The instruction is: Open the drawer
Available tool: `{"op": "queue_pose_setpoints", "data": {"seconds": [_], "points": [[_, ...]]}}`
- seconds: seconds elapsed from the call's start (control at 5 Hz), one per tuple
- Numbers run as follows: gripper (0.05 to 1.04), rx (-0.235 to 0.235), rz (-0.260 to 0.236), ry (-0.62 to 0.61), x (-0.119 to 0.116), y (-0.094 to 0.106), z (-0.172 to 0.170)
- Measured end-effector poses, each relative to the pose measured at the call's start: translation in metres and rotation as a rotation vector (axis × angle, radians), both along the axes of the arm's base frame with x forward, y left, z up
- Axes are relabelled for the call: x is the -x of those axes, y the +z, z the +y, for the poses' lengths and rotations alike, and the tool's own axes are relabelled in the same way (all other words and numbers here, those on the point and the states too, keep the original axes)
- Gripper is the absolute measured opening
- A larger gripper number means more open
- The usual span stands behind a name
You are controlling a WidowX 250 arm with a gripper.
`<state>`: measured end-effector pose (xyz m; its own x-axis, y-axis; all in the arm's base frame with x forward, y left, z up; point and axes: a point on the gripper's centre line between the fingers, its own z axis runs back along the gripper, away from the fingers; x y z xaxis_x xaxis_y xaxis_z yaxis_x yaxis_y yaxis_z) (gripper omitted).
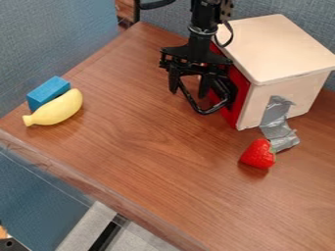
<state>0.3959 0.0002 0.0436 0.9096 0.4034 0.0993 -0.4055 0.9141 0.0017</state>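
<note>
The black gripper [188, 92] hangs at the upper centre, fingers pointing down and spread apart. It stands at the left side of the pale wooden box [282, 48], in front of the red drawer front [241, 93]. A black loop-shaped handle [203, 112] juts from the red front toward the left, and one finger overlaps the space within its loop. Whether the fingers touch the handle I cannot tell. The red front sits close against the box, partly covered by the gripper and handle.
A yellow banana [58, 109] lies beside a blue block [48, 91] at the left edge of the brown table [140, 162]. Near the box's front corner is a red strawberry [258, 154], next to silver tape [276, 122] running from box to table.
</note>
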Motion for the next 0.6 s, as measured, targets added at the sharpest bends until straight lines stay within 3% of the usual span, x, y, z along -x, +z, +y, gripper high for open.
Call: {"op": "queue_pose_setpoints", "data": {"seconds": [0.2, 0.4, 0.6], "points": [[0.370, -0.004, -0.005, 0.046, 0.0007, -0.0023, 0.0036], [0.292, -0.002, -0.004, 0.062, 0.0011, -0.0027, 0.0036], [0.290, -0.004, 0.003, 0.064, 0.0021, -0.0024, 0.0039]]}}
